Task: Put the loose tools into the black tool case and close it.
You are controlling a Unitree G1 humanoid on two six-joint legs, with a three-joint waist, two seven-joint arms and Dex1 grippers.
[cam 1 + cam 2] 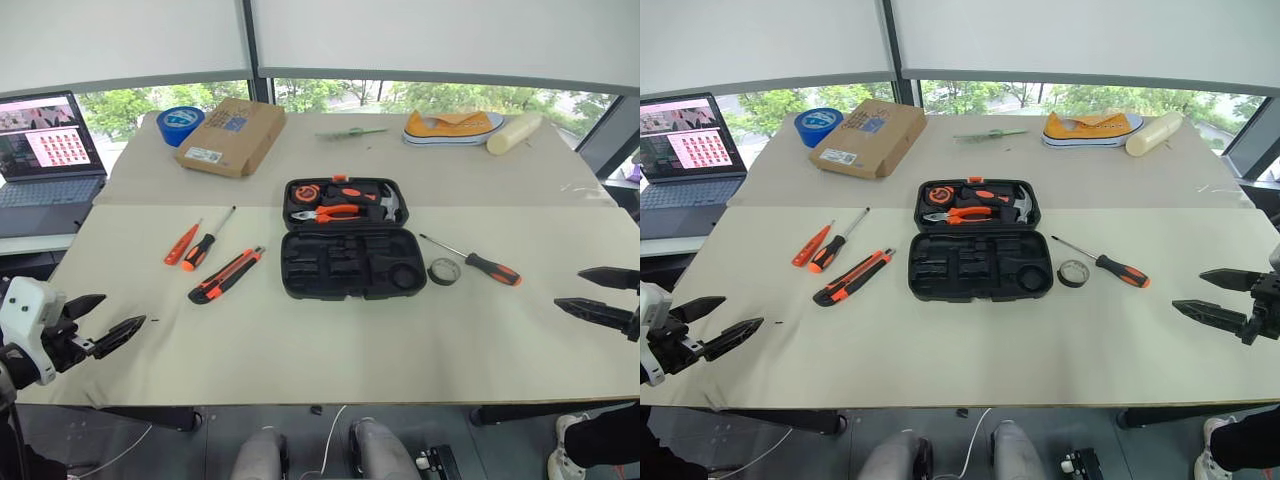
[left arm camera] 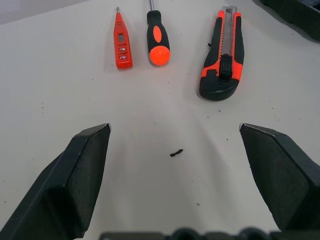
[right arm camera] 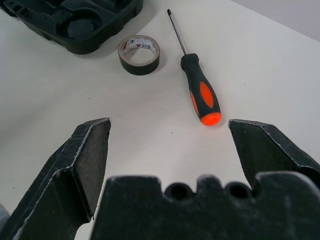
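Black tool case (image 1: 346, 239) lying open mid-table, hammer and pliers in its lid half. Left of case: utility knife (image 1: 226, 275), screwdriver (image 1: 208, 240), small orange tester screwdriver (image 1: 182, 244); right of case: tape roll (image 1: 444, 271), long screwdriver (image 1: 474, 261). Left gripper (image 1: 100, 325) and right gripper (image 1: 598, 294) spread wide, empty, well apart from case on either side.

Bright, even daylight from windows (image 1: 400, 95) (soft shadows), pics sharp.
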